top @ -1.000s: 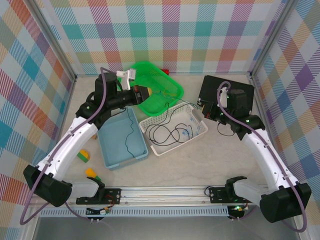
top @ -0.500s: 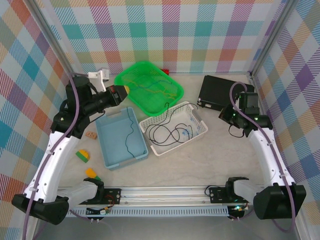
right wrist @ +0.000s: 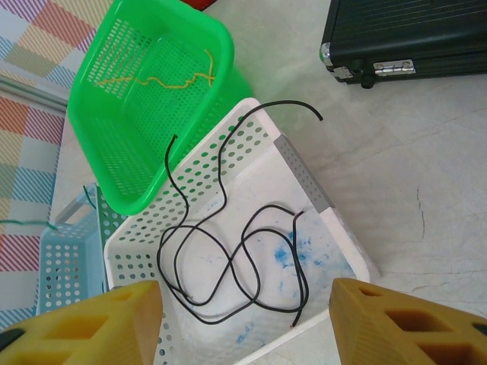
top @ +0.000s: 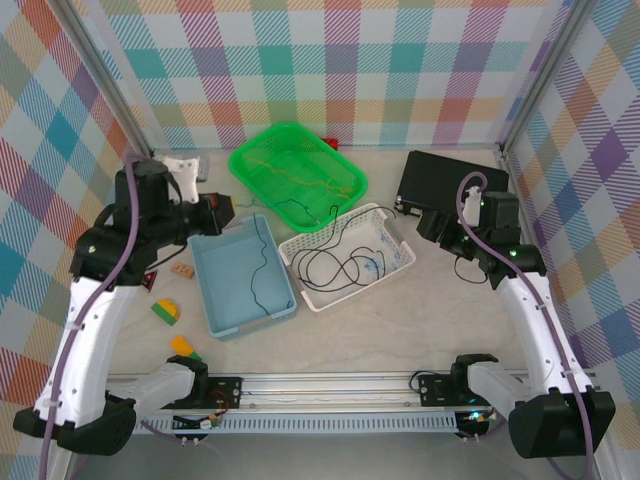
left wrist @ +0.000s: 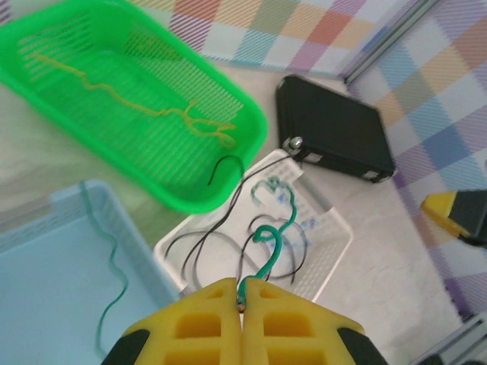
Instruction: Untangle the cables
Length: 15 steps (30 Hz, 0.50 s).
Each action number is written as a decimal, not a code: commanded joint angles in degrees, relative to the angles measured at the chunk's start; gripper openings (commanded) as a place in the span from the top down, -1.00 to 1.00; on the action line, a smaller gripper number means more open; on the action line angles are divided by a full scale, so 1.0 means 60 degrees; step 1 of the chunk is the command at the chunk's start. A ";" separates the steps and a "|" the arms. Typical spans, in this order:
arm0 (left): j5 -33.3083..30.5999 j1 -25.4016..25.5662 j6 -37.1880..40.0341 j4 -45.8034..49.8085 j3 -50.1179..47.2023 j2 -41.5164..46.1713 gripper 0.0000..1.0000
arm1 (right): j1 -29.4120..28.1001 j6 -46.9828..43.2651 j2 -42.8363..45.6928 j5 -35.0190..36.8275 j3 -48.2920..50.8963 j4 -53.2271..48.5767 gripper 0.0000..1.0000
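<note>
My left gripper (left wrist: 242, 304) is shut on the end of the dark green cable (left wrist: 268, 239), which curls away from the yellow fingers. It hovers over the blue bin's far edge. A dark green strand (top: 257, 268) trails down inside that bin. The black cable (right wrist: 228, 251) lies in loose loops in the white basket (top: 395, 262), one end hanging over the rim. The yellow cable (top: 300, 175) rests in the green basket (top: 340, 195). My right gripper (right wrist: 243, 327) is open to the right of the white basket, with nothing between its fingers (right wrist: 84, 323).
A black case (top: 445, 180) lies at the back right, just behind the right gripper (top: 432, 226). Small toy blocks (top: 167, 312) sit on the table left of the blue bin. A metal rail (top: 330, 385) runs along the near edge. Checked walls close in three sides.
My left arm swung left and a little toward the near edge, from over the green basket to over the blue bin's far edge, still holding the green cable. My right gripper drew back from the white basket and opened.
</note>
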<state>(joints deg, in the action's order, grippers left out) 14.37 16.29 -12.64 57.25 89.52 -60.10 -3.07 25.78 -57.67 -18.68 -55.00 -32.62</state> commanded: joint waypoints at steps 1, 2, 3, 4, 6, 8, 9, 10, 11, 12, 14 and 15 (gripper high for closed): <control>-0.1311 -0.0050 0.0488 0.2764 0.0703 0.0133 1.00 | -0.0044 -0.0307 -0.0126 -0.0280 -0.0349 0.0050 -0.21; -0.1760 -0.0050 0.0532 0.3309 0.0880 0.0120 1.00 | -0.0045 -0.0311 -0.0179 -0.0359 -0.0403 0.0053 -0.20; -0.2118 -0.0048 0.0575 0.3769 0.1023 0.0087 1.00 | -0.0045 -0.0337 -0.0215 -0.0412 -0.0447 0.0052 -0.21; -0.2463 -0.0050 0.0574 0.4233 0.1164 0.0058 1.00 | -0.0045 -0.0370 -0.0266 -0.0466 -0.0485 0.0054 -0.21; -0.2961 -0.0046 0.0542 0.4818 0.1321 0.0020 1.00 | -0.0045 -0.0430 -0.0326 -0.0544 -0.0555 0.0044 -0.21; -0.3293 -0.0050 0.0522 0.5282 0.1308 -0.0003 1.00 | -0.0047 -0.0488 -0.0430 -0.0654 -0.0657 0.0004 -0.21; -0.3423 -0.0050 0.0536 0.5426 0.1238 -0.0047 1.00 | -0.0045 -0.0505 -0.0449 -0.0691 -0.0689 -0.0026 -0.21; -0.3484 -0.0050 0.0598 0.5626 0.1154 -0.0148 1.00 | -0.0045 -0.0503 -0.0460 -0.0718 -0.0704 -0.0044 -0.21; -0.3495 -0.0050 0.0655 0.5821 0.1096 -0.0294 1.00 | -0.0045 -0.0495 -0.0452 -0.0729 -0.0691 -0.0053 -0.21; -0.3483 -0.0050 0.0706 0.5970 0.1081 -0.0434 1.00 | -0.0045 -0.0491 -0.0438 -0.0746 -0.0678 -0.0056 -0.21; -0.3408 -0.0046 0.0852 0.6238 0.1145 -0.0756 1.00 | -0.0045 -0.0484 -0.0387 -0.0732 -0.0598 -0.0074 -0.22; -0.3451 -0.0046 0.0870 0.6277 0.1177 -0.0927 1.00 | -0.0045 -0.0451 -0.0366 -0.0710 -0.0538 -0.0057 -0.22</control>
<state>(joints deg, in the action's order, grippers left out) -4.29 16.29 -9.21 89.73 96.09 -63.31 -3.07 24.32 -60.31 -21.74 -57.54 -32.64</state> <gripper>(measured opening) 0.057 0.608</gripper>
